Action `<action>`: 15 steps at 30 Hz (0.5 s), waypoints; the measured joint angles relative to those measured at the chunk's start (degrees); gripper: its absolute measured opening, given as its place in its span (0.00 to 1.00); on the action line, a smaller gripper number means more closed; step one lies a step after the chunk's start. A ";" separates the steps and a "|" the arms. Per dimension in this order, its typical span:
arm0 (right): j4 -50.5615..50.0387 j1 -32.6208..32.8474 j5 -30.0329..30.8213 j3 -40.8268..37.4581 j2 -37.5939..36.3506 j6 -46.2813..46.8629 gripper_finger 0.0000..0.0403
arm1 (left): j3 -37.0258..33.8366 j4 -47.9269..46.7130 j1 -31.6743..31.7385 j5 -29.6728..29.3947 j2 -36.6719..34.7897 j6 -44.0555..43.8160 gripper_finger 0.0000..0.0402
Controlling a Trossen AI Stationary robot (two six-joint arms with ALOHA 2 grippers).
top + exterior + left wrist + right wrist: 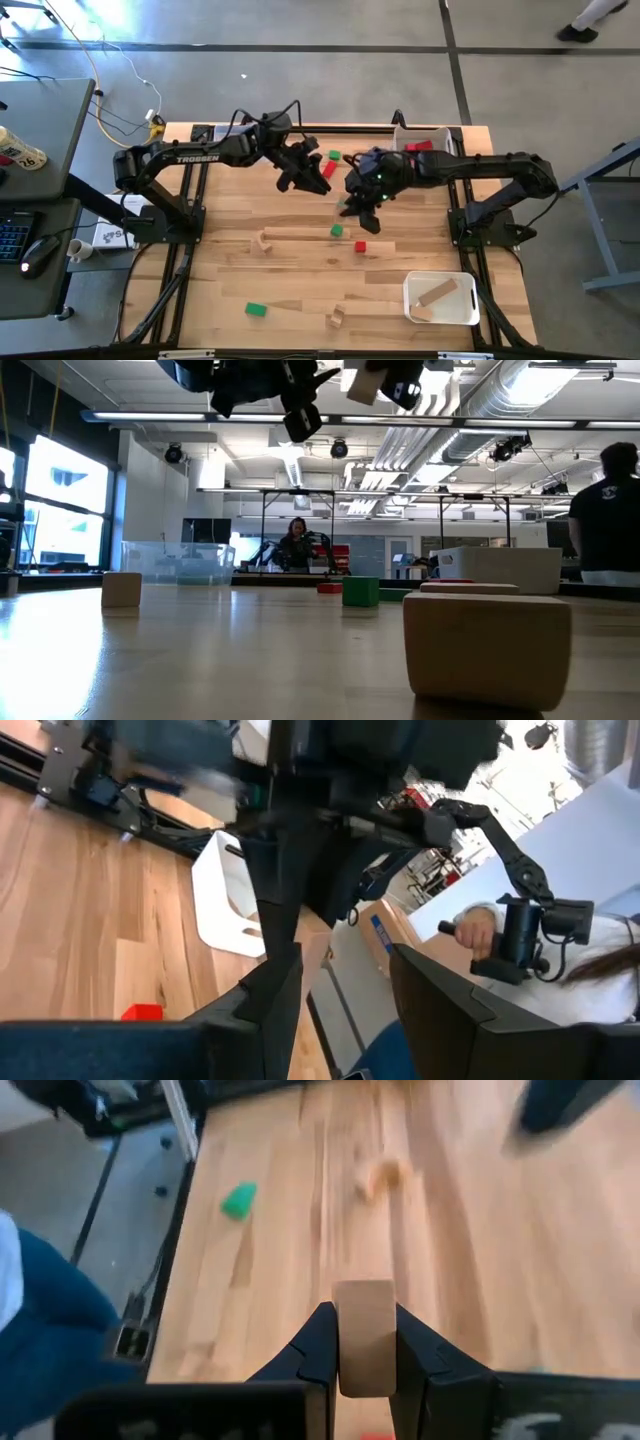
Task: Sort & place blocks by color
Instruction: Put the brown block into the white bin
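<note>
Both arms hung over the middle of the table. The right gripper (366,1342) was clamped on a plain wood block (364,1336), a short bar pinched across its narrow width, its long axis running out ahead of the fingers; in the overhead view that gripper (362,197) sat near the table's centre, raised off the surface as the level view showed. A white bin (440,298) with plain wood pieces already in it lay well apart, toward the near right corner, so I judged the carry would go that way, and the right arm was plainly the nearer of the two. The left gripper (300,170) hovered just beside, its fingers (270,985) spread with nothing between them. Loose on the boards were a green block (337,231) and a red block (360,246) close under the right arm, another green block (256,310) near the front edge.
</note>
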 joint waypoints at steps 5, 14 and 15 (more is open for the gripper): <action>-6.88 3.47 2.50 0.00 -0.02 5.03 0.08 | 0.00 -3.04 -0.26 0.03 0.02 2.66 0.35; -22.00 12.24 7.77 0.00 -0.04 22.53 0.08 | -0.02 -15.91 -1.36 -8.53 0.02 7.84 0.35; -23.25 13.55 8.27 0.00 -0.04 24.81 0.08 | -0.02 -17.50 -1.56 -9.61 0.02 8.63 0.35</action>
